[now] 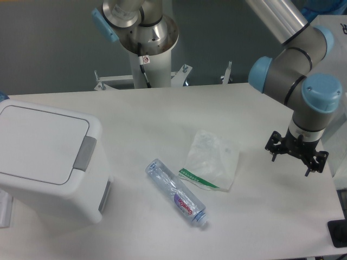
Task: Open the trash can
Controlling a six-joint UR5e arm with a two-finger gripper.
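Observation:
The trash can (43,157) is a big white boxy bin at the left of the table. Its flat lid is down, and a grey push tab (84,154) sits on the edge facing the table's middle. My gripper (296,153) hangs far off at the right side of the table, pointing down. Its black fingers (272,146) are spread apart and hold nothing. Most of the table's width lies between it and the bin.
A clear plastic bottle (177,193) with a purple label lies between bin and gripper, with a crumpled clear plastic bag (210,160) just right of it. The arm's base column (145,49) stands behind the table's far edge.

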